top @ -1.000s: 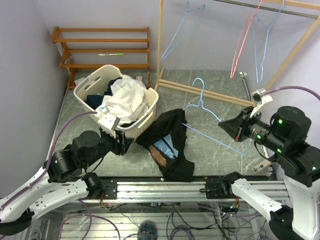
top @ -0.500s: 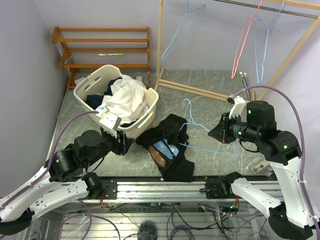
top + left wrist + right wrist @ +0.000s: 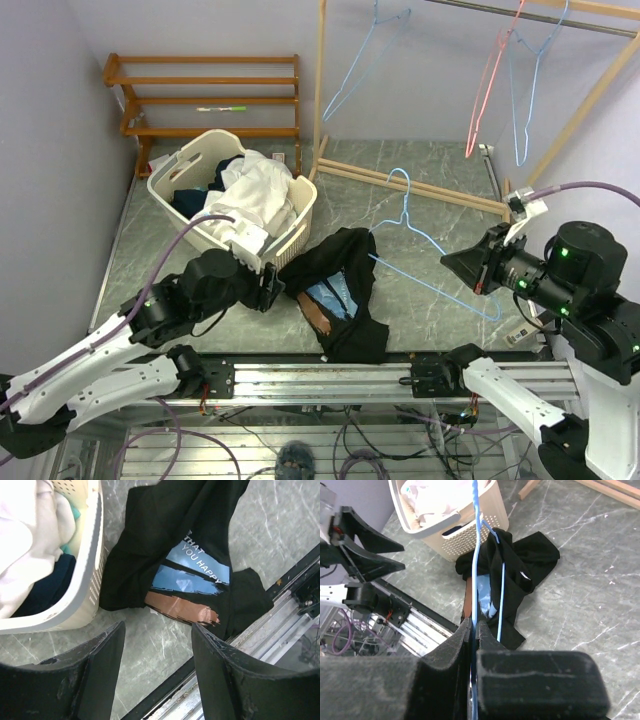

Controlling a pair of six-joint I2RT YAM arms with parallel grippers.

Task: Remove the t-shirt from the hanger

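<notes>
One wire hanger (image 3: 474,540) pinched in right hand (image 3: 472,626); left hand (image 3: 157,630) wide above crumpled t-shirt (image 3: 170,525).

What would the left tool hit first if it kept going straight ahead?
Most likely the black t-shirt, at its near edge; the open left tool aims there, though it might touch the tabletop just short.

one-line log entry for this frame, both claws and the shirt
right claw: shut on blue hanger | left claw: open, near t-shirt | blue hanger: one end caught in t-shirt | t-shirt: heaped beside basket
</notes>
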